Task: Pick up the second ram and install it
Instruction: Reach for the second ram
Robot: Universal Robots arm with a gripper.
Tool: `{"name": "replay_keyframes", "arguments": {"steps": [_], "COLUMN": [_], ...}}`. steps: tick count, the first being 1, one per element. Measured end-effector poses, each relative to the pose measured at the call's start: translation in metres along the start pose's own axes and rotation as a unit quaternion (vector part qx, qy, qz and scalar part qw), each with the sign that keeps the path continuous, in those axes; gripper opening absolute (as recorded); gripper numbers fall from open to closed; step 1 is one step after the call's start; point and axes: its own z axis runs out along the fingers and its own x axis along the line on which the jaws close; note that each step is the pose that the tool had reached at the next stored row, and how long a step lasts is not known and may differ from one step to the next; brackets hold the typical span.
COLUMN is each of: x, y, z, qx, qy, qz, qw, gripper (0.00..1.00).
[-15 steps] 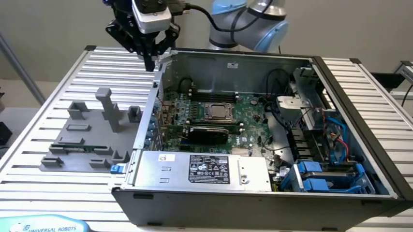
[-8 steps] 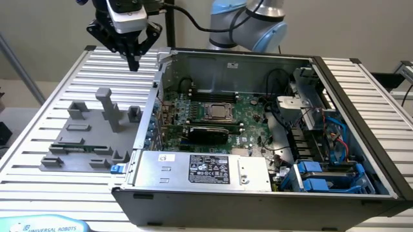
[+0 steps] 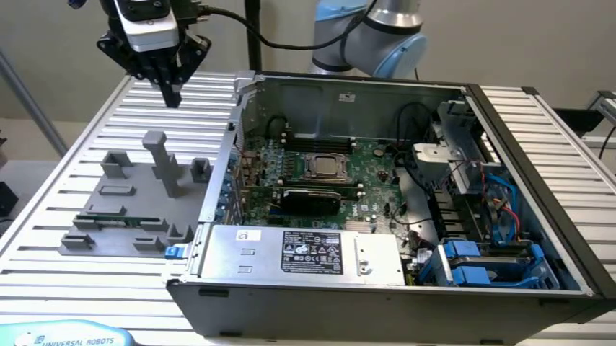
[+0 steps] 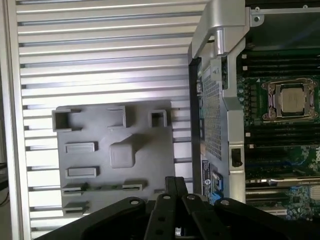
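The pincer (image 3: 172, 97) hangs at the upper left of the exterior view, fingers pressed together and empty. The second ram (image 3: 117, 218) stands on edge in the grey holder (image 3: 135, 202) at lower left, well apart from the pincer, beside the computer case (image 3: 385, 288).
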Motion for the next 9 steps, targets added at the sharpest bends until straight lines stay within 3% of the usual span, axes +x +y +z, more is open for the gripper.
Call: {"name": "replay_keyframes", "arguments": {"steps": [9], "x": [0.041], "y": [-0.0051], "z": [0.0089], "qx": [0.0008], "qy": [0.0], "qz": [0.0], "qw": [1.0], "gripper": [0.11]}}
